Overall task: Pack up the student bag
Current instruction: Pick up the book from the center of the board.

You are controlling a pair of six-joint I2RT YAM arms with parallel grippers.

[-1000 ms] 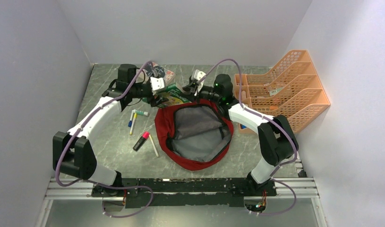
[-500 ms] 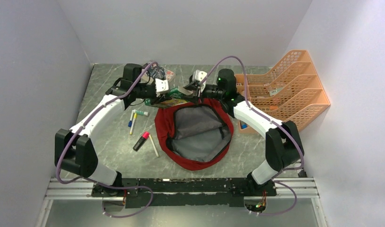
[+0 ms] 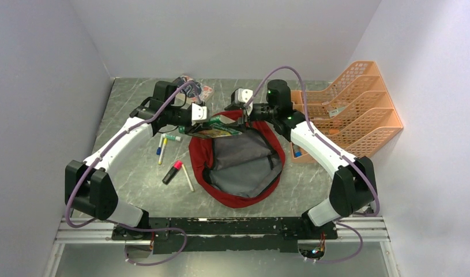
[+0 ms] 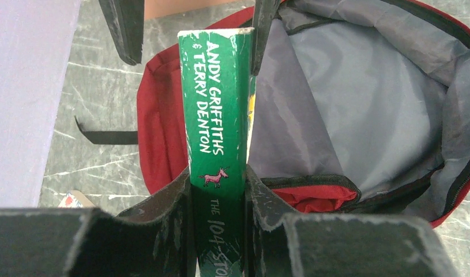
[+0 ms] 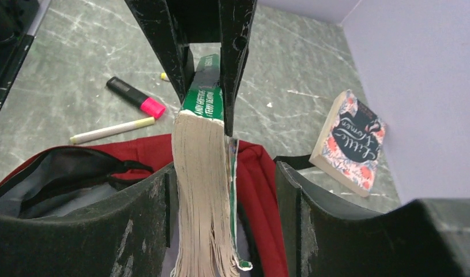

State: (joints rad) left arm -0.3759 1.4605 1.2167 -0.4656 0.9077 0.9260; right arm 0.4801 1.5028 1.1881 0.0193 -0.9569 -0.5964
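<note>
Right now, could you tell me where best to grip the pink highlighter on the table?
Probably across the black barrel of the highlighter, coming from straight above: it lies flat on the table, and the pen lies close beside its pink cap.

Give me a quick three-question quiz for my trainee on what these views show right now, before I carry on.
1. True or false: the left gripper is clamped on the green book.
2. The right gripper is: A) open around the book's page edge; B) shut on a bag strap; C) holding a marker.
3. Fill in: the book is held above the open ____.
Key: 1 true; 2 A; 3 student bag.
</note>
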